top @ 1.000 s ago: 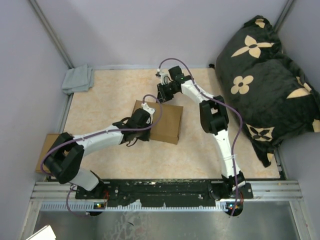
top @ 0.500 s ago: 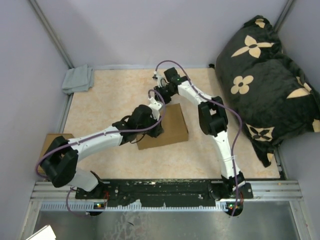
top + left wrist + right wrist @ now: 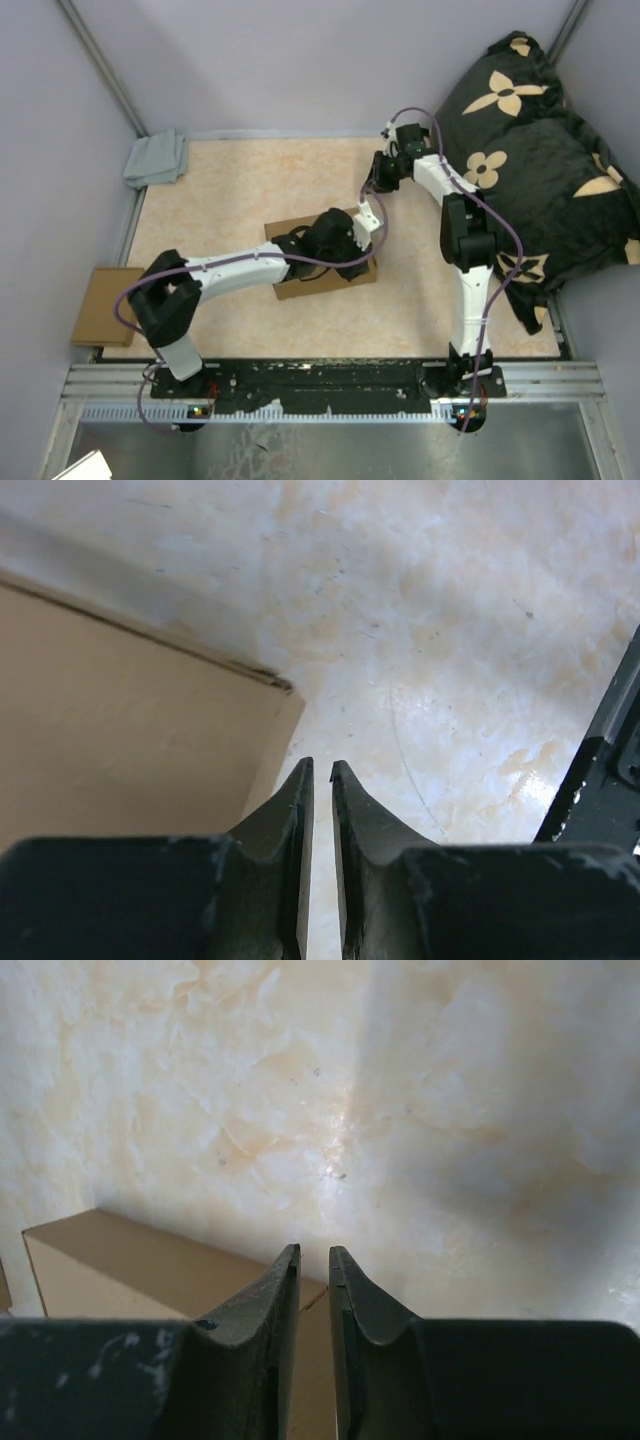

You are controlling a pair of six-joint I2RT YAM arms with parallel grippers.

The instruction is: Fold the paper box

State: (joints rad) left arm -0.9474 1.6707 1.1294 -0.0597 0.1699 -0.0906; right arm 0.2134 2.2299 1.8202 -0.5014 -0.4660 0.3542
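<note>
— What sort of place is this?
— A robot lab cell. Plain pale lilac partition walls box in a beige marbled tabletop, with a black metal mounting rail across the bottom of the frame.
— Anything homely?
— Only a black flower-patterned cushion, upper right.

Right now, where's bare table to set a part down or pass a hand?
Free: far-left table between the grey cloth and the paper box; also the near strip between box and arm bases. Crowded: centre, where the left arm lies over the box, and far right by the right arm and black pillow.
</note>
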